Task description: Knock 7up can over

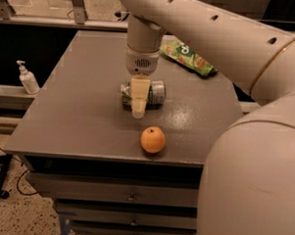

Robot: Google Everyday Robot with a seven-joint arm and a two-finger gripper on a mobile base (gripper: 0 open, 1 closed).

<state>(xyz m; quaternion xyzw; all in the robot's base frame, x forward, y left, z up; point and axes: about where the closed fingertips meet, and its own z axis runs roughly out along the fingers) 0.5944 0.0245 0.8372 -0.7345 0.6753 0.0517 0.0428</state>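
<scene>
**A:** What is the biggest thing around the 7up can (156, 93)?

**B:** The cream robot arm (214, 39). It sweeps in from the can's right and comes down directly above it. Next is the grey counter (74, 111); the can lies near the middle of it, with drawers (129, 197) below.

**A:** So the can is down?

**B:** Yes, on its side, its long axis running left to right (much of the label is hidden behind the gripper).

**A:** What comes after that?

**B:** A green snack bag (188, 56) lies behind the can and to its right, well apart from it. A white pump bottle (27, 78) stands far to the can's left, off the counter.

**A:** And the gripper?

**B:** The gripper (138, 107) points straight down across the front of the can's middle, its tip close to the counter. I cannot tell whether it is spread or pressed together.

**A:** And the smallest?

**B:** An orange (153, 140), in front of the can and slightly right, near it but not touching.
</scene>
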